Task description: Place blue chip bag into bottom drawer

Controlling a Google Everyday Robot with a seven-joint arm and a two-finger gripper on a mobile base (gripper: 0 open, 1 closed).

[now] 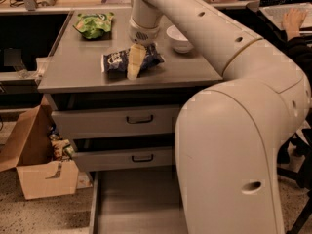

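Note:
The blue chip bag (115, 61) lies on the grey cabinet top (73, 67), near its front middle, with white lettering facing up. My gripper (134, 62) slants down from the arm and rests on or just over the right half of the bag, hiding part of it. The bottom drawer (131, 206) is pulled out at floor level, a shallow grey tray with nothing visible in it; my arm hides its right side. The two upper drawers with black handles (139, 119) are closed.
A green chip bag (94, 24) lies at the back left of the top. A white bowl (179, 38) stands to the right of the gripper. An open cardboard box (41, 172) sits on the floor left of the drawers. A person's hand (292, 18) is at a desk far right.

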